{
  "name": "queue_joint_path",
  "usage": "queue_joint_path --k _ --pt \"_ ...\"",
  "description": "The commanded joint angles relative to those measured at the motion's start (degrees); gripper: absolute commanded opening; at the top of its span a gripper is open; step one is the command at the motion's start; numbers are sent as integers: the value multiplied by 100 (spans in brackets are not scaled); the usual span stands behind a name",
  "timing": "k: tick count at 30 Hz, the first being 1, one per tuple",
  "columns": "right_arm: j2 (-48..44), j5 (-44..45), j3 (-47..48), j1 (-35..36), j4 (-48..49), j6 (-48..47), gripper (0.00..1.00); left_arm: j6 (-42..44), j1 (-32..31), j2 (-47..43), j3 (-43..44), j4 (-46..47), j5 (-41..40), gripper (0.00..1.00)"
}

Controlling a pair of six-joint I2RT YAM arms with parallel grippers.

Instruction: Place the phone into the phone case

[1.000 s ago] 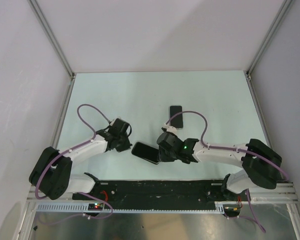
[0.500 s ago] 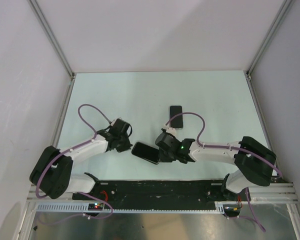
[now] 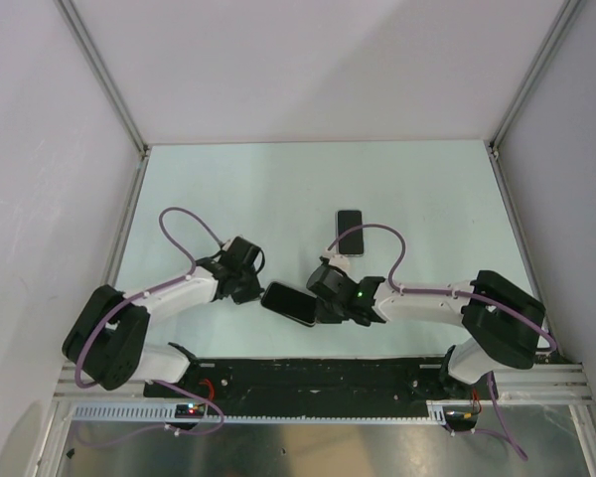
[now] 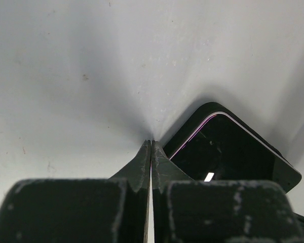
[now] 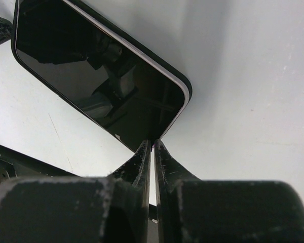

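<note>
1. Both sets of jaws are closed on nothing. The left gripper has its tips together on the worktop, just beside one corner of the phone. The right gripper has its tips together at the edge of the opposite end.
2. Flat and screen-up, the phone lies between the two grippers, near the arm bases. A black rim runs around it, which I take to be the phone case.
3. One risk is sliding. A closed tip that pushes sideways on the smooth worktop may shove phone and case along together instead of pressing the phone home.
4. Another risk is a tip riding up onto the glass. It could skid across the screen or lever one corner down so the opposite corner lifts out of the rim.
5. With the two wrists this near each other, a careless move inward could bring the grippers together over the phone.
6. Hard to judge is whether the phone sits fully in the case. The left wrist view shows only one end, and from above the right gripper covers part of it.
7. Whether either tip actually touches the phone cannot be told.
8. Further back on the worktop lies a second dark rectangle. It is too small to tell whether it is a handset or an empty case.
</note>
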Motion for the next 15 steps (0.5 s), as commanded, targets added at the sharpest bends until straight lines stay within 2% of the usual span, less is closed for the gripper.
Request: queue_joint_path --k 1,15 --pt "307 212 -4 148 40 34 7 -61 -47 58 106 157 -34 0" --pt "1069 447 295 403 -322 -72 6 -29 -91 217 116 272 47 0"
